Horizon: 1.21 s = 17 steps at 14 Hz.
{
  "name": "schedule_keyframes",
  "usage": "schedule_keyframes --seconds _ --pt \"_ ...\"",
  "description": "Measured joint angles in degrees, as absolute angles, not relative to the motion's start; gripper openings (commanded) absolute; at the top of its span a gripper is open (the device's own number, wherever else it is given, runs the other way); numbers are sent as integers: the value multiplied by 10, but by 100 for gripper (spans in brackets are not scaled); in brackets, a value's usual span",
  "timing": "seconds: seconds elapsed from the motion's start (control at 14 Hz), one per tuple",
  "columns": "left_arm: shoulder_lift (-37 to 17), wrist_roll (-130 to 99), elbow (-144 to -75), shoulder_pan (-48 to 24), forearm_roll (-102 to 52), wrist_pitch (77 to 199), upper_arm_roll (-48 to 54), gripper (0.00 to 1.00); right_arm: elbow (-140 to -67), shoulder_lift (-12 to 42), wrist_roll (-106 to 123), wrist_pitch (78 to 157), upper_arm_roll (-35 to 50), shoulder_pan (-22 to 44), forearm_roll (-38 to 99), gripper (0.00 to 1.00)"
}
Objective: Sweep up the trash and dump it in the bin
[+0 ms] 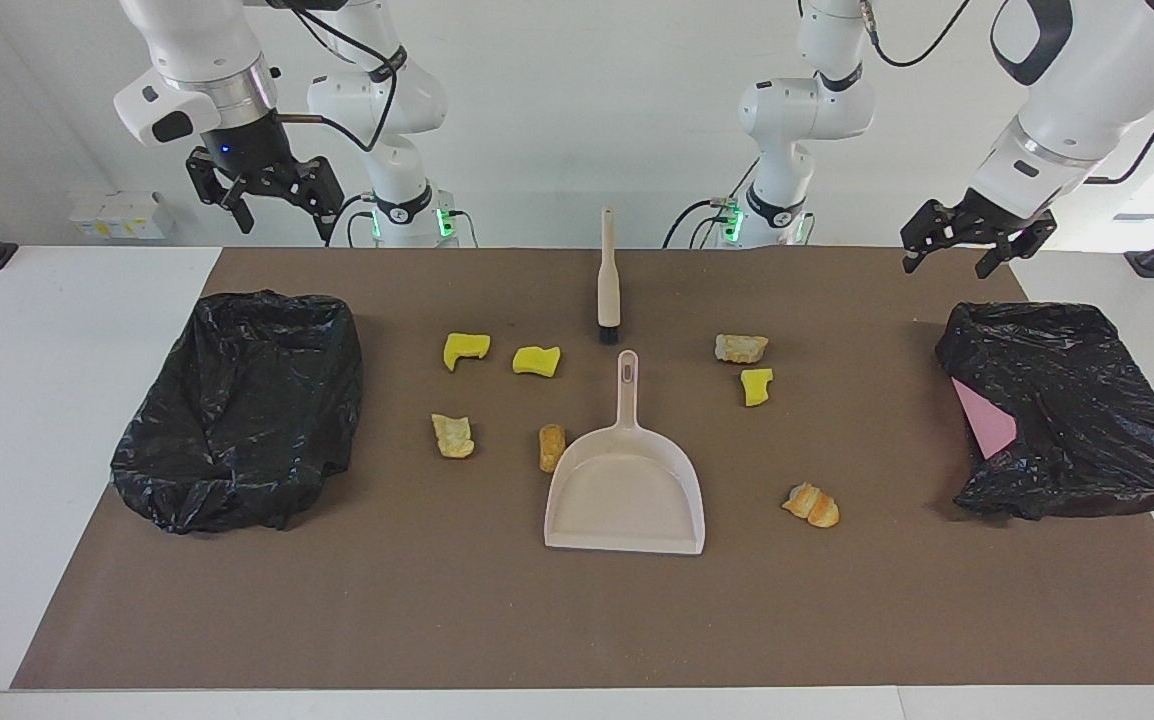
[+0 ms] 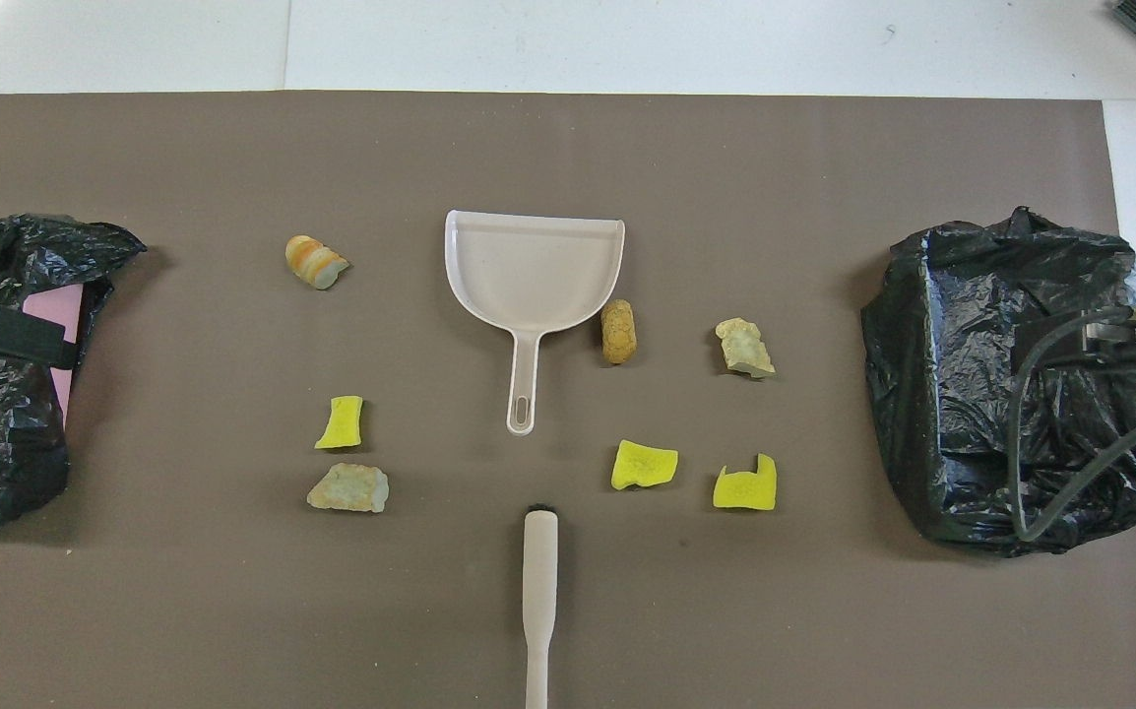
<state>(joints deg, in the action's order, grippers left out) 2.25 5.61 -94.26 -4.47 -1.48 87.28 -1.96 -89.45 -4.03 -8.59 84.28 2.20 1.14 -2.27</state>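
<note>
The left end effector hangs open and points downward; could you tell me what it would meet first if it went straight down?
Probably the black bin bag, since the left end effector hangs over it; depth is uncertain.

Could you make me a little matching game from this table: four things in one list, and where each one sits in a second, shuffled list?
Things:
1. beige plastic dustpan
2. beige brush with dark bristles
3. striped orange bread-like chunk
4. pink sheet

Places:
A. in the black bag at the left arm's end
B. nearer to the robots than the dustpan's handle
C. mid-table, a tan roll beside its rim
D. alone, between the dustpan and the left arm's bag

Pairs: 1-C, 2-B, 3-D, 4-A
</note>
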Motion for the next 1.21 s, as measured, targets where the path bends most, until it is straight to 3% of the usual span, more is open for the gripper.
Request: schedule_keyframes --seconds 0.79,1.21 --pt "87 -117 -1141 -234 -16 1017 -10 100 -894 -40 -86 843 22 11 -23 100" --pt "109 -288 -1260 -390 -18 1107 -8 100 -894 -40 -86 843 22 11 -23 100"
